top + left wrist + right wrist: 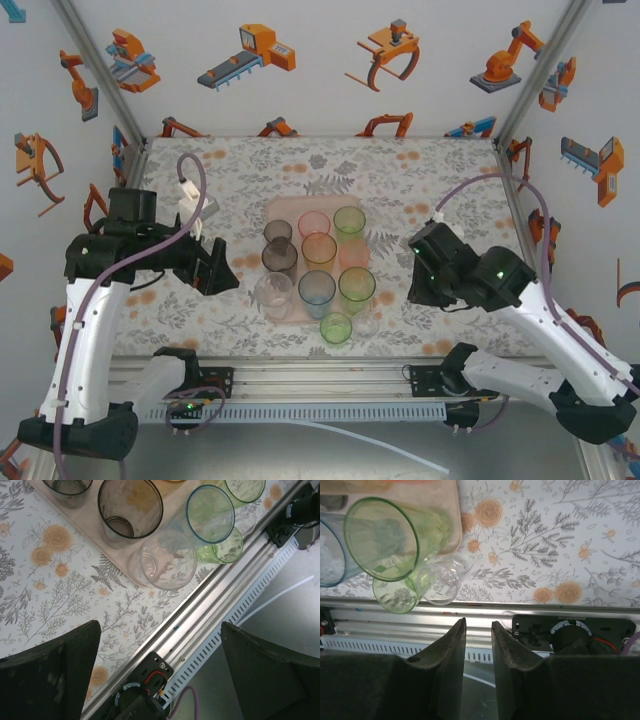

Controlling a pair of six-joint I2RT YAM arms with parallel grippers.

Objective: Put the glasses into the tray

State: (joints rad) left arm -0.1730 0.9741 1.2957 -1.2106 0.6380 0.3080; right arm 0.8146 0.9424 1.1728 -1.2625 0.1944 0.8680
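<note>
Glasses [319,248] crowd the tray [285,207]; left gripper [159,626] spread wide, right gripper [478,630] narrowly parted, empty.

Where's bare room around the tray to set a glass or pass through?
Free: floral tabletop beyond the tray's far edge, and between tray and left gripper. Crowded: the tray's near-right corner, where a small green tumbler and small clear tumbler stand.

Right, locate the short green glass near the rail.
Top view: the short green glass stands on the tabletop just past the near edge of the tray, with a small clear glass on its right and a taller green glass behind it.
</note>
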